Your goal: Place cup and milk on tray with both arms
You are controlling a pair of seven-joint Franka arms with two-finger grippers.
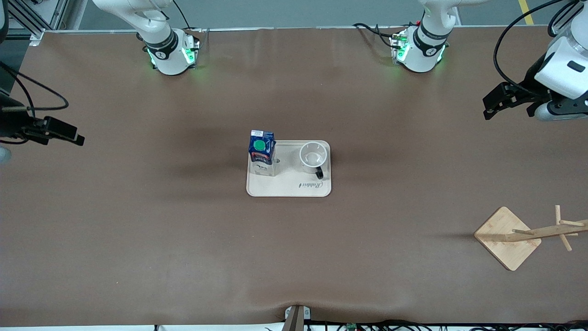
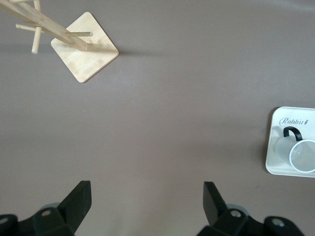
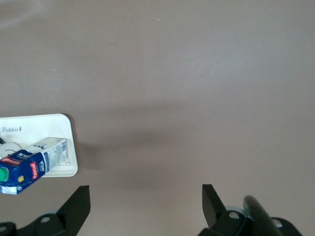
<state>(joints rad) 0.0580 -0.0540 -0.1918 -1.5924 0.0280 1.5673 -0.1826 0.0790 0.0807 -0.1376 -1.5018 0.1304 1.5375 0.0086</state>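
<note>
While both arms hang back at the edges of the front view, the tray (image 1: 288,188) lies at the centre of the frame on the brown table (image 1: 138,230), with both task things already standing on it. The milk (image 1: 261,151) stands upright at the tray's end toward the right arm, green cap showing. The cup (image 1: 313,157) stands upright at the tray's end toward the left arm, its black handle turned toward the front camera. Carton and mug are apart, a bare strip of tray between them.

The left gripper (image 1: 491,106) hovers at the upper right of the front frame, over bare table, well apart from the tray. Its fingers (image 2: 78,199) are spread wide and hold nothing; in its wrist view the tray's end with the cup (image 2: 301,153) sits at the right edge of the frame.

The right gripper (image 1: 73,136) hovers at the left edge of the front frame, likewise well apart from the tray, released and touching nothing. Its wrist view catches the milk (image 3: 27,167) at the lower left.

A wooden stand (image 1: 510,236) rests at the lower right of the front frame.
</note>
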